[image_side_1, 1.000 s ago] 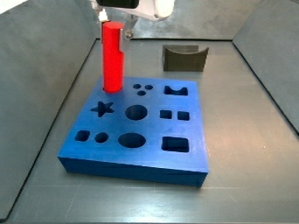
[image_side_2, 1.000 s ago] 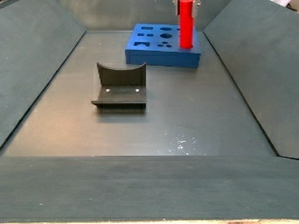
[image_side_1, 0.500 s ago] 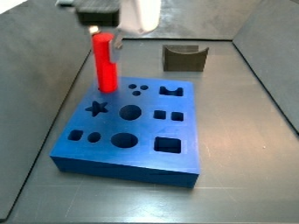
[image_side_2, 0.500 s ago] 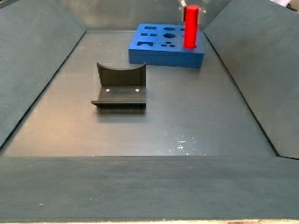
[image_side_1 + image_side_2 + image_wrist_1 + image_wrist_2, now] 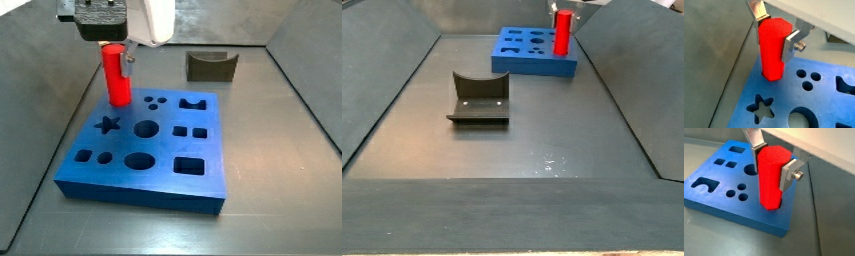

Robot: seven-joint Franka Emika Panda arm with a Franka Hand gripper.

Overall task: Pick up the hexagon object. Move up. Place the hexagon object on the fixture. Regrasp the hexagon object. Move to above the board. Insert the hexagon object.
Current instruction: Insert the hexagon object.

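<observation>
The hexagon object is a bright red-orange prism standing upright in both wrist views, with my gripper shut on its upper part. Its lower end sits at a corner of the blue board, seemingly in a hole there. In both side views the rod stands at the board's corner under the gripper. The dark fixture stands apart on the floor.
The board's other cut-outs include a star, round holes and square holes. Sloping grey tray walls enclose the floor on the sides.
The gripper with the red rod has moved left across a side view, and the blue board has slid or turned along with it. The rod shows shorter above the board.
</observation>
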